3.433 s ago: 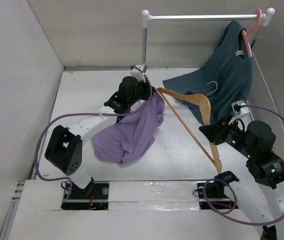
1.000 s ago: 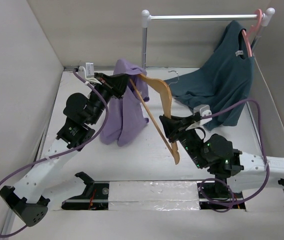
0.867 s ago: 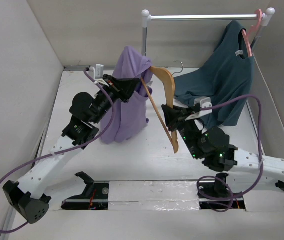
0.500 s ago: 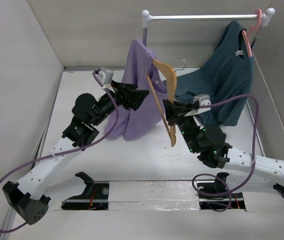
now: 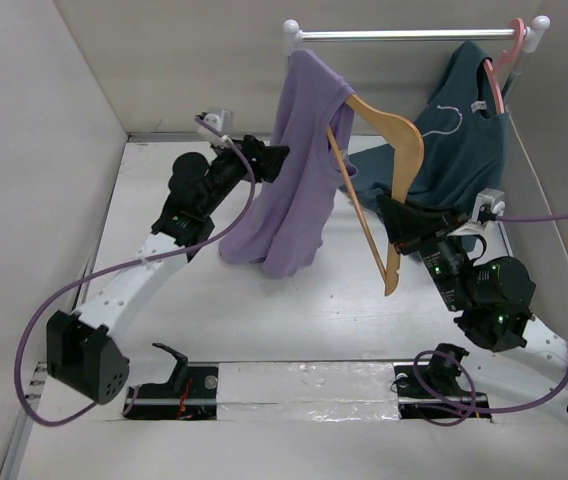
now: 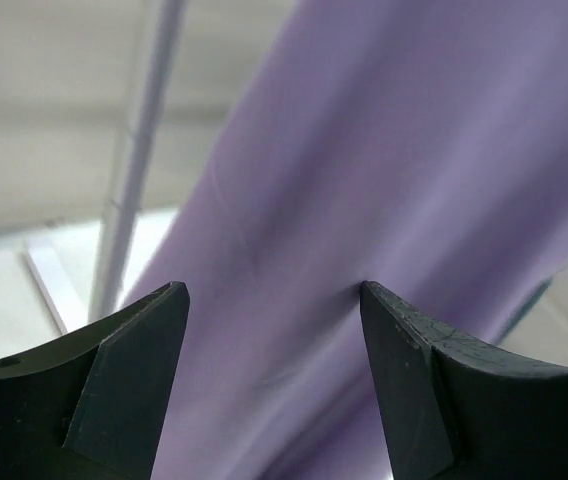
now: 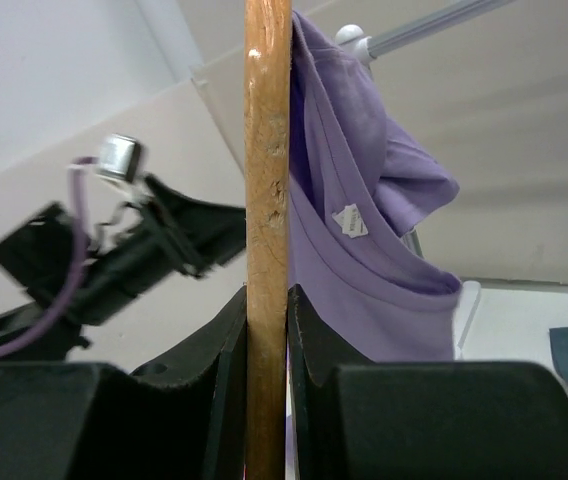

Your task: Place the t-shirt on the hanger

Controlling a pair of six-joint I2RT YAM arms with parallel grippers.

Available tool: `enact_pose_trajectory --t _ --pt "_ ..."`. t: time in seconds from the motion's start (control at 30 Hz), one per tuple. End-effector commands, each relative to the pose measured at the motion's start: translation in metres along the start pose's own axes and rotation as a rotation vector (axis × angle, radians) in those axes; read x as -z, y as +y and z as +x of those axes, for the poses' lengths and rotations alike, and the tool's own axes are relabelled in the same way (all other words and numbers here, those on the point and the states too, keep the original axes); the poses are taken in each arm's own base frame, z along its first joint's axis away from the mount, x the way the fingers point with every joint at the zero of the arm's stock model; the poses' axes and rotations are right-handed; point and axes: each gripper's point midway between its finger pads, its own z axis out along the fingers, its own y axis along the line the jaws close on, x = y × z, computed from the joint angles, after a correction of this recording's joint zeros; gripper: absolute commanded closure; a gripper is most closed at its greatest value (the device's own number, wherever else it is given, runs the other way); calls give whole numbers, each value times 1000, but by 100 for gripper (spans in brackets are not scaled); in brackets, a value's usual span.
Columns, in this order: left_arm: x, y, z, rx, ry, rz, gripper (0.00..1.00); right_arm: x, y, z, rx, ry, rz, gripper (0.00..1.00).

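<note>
- Right gripper (image 7: 267,305) clamped tight on the wooden hanger (image 5: 392,140), held up above the worktop (image 5: 294,310).
- Purple t-shirt (image 5: 299,170) draped over hanger's upper end, near the rail (image 5: 404,35).
- Left gripper (image 6: 269,300) spread wide, fingertips against the t-shirt.

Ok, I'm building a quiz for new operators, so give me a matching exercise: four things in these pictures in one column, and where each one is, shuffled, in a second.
Things
1. lavender t-shirt
2. wooden hanger
3. teal t-shirt
4. pink hanger

Places
A. hooked on the right end of the rail
B. draped over one arm of the wooden hanger
C. gripped between the right arm's jaws
D. hanging from the pink hanger

Pairs: 1-B; 2-C; 3-D; 4-A
</note>
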Motion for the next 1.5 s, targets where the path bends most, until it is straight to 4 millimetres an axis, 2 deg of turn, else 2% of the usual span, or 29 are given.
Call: enact_pose_trajectory --t 0.0,0.03,0.07,0.23,0.33,0.37,0.4,0.47,0.5,0.57,0.6,0.63,0.67,0.7,0.77,0.83,0.87,0.97,1.0,1.03,1.1,1.13,1.17,1.2,1.27,1.3,1.4,1.43,1.47 --pt "-9 -43 -15 -78 -15 218 34 5 17 -27 -60 -64 -100 100" --pt "-12 -44 -14 -92 -11 229 34 6 17 -27 -57 -62 -106 100" --pt "-13 -56 -17 -100 -16 254 34 6 16 -27 -55 -62 -101 100" --pt "-17 -64 -16 -113 -18 308 42 6 18 -27 -49 -55 -112 100" --pt "-19 -67 -19 -111 -24 321 70 5 18 -25 -59 -54 -112 100" --pt "-19 -69 -20 -107 -26 329 91 3 16 -24 -48 -59 -104 100" --pt "-17 -70 -20 -100 -26 334 100 3 15 -24 -49 -58 -99 100" --pt "-11 -75 -14 -74 -6 363 100 1 14 -22 -52 -61 -93 100" --pt "-3 -79 -19 -68 -16 375 100 0 16 -25 -56 -83 -100 100" --pt "14 -87 -3 -5 3 431 100 -5 19 -27 -59 -106 -110 100" --pt "27 -95 -9 6 -17 459 100 -7 19 -24 -56 -110 -113 100" --pt "34 -97 -6 24 -10 478 100 -9 20 -25 -63 -127 -115 100" --pt "41 -98 7 40 21 498 100 -15 18 -17 -46 -124 -106 100" --pt "51 -102 4 62 21 514 100 -19 21 -22 -54 -161 -118 100" --pt "61 -103 13 77 45 526 100 -26 23 -18 -56 -174 -123 100" --pt "71 -107 12 81 54 546 100 -35 25 -12 -59 -190 -124 100" --pt "75 -108 17 81 84 550 100 -37 26 -18 -70 -225 -127 100" --pt "89 -116 17 59 107 598 100 -53 29 4 -48 -211 -111 100" --pt "91 -118 20 62 129 609 100 -53 28 -3 -46 -238 -102 100" --pt "93 -120 21 57 143 624 100 -59 32 10 -38 -222 -102 100" --pt "97 -123 27 60 182 645 100 -66 38 5 -28 -263 -110 100" --pt "99 -124 27 56 184 652 100 -73 41 20 -13 -243 -105 100" --pt "102 -124 29 49 203 657 100 -77 42 20 -7 -256 -101 100" --pt "102 -123 30 39 214 648 100 -81 43 9 -21 -300 -92 100" --pt "103 -117 34 37 236 609 100 -90 45 14 -6 -293 -86 100" --pt "104 -117 34 27 234 608 100 -92 49 8 5 -308 -95 100" --pt "101 -103 28 -15 239 492 100 -88 50 2 6 -309 -106 100" --pt "100 -99 23 -26 233 456 100 -85 48 7 8 -296 -106 100" --pt "95 -89 11 -34 198 368 88 -83 47 8 5 -289 -106 100"
